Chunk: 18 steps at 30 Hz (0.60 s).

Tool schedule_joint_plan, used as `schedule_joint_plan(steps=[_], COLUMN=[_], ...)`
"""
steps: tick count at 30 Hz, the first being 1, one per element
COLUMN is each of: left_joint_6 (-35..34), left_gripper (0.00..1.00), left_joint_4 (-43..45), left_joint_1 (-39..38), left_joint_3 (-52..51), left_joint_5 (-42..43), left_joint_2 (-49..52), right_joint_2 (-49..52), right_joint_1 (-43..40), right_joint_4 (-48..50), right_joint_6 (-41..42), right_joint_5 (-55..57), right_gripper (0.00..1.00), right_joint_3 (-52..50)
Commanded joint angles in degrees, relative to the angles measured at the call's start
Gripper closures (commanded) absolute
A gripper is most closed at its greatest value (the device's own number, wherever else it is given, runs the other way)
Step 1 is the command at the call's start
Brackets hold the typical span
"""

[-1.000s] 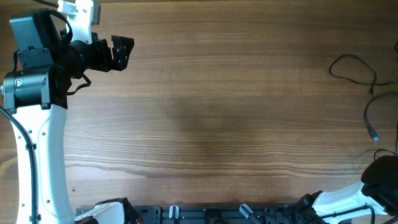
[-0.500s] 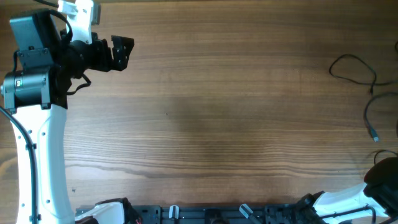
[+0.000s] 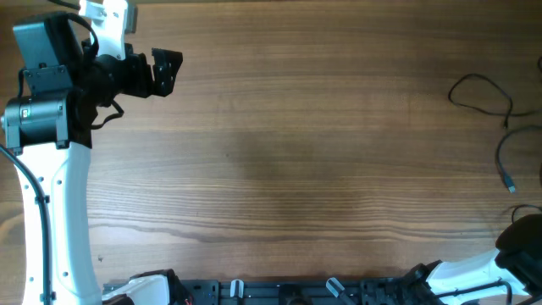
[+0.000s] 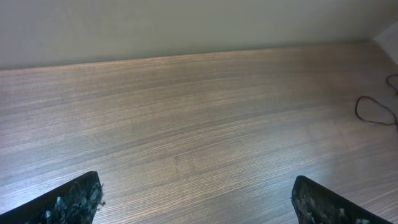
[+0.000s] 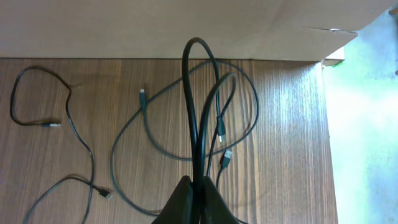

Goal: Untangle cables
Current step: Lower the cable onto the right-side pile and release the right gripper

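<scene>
In the right wrist view my right gripper (image 5: 198,194) is shut on a thin black cable (image 5: 192,112) that rises from the jaws in a tall narrow loop. Behind it, more thin black cables (image 5: 245,106) lie looped over each other on the wood, with small plugs (image 5: 225,158). A separate cable (image 5: 69,121) lies to the left. In the overhead view cables (image 3: 484,91) show at the right edge; only the right arm (image 3: 518,246) shows there. My left gripper (image 3: 163,71) is open and empty at the far left, its fingers wide apart (image 4: 199,205).
The table's right edge (image 5: 324,137) lies just past the tangle, with floor beyond. A plain wall (image 5: 155,28) backs the table. A distant cable loop (image 4: 375,112) shows at the right of the left wrist view. A black rail (image 3: 288,290) runs along the front edge.
The right arm has shifted very slightly toward the bottom right corner in the overhead view. The left arm and the cables in view have not moved.
</scene>
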Motion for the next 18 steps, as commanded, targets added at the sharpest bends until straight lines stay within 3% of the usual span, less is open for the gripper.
schedule_joint_plan(steps=[1, 3, 4, 18], left_joint_6=[0.79, 1.44, 1.62, 1.62], left_gripper=[0.0, 0.0, 0.0, 0.0], left_joint_4=[0.22, 0.15, 0.15, -0.04], left_joint_1=[0.0, 0.0, 0.0, 0.0], left_joint_3=[-0.24, -0.24, -0.24, -0.24], left_joint_5=[0.7, 0.72, 0.7, 0.72], left_joint_2=[-1.25, -1.25, -1.25, -1.25], right_joint_2=[-0.24, -0.24, -0.24, -0.24], right_joint_1=[-0.28, -0.31, -0.33, -0.33], right_joint_4=[0.39, 0.42, 0.42, 0.48], right_joint_6=[1.38, 1.49, 1.51, 1.49], right_joint_5=[2.01, 2.05, 2.19, 1.77], right_gripper=[0.79, 0.63, 0.62, 0.57], right_joint_3=[-0.46, -0.46, -0.46, -0.46])
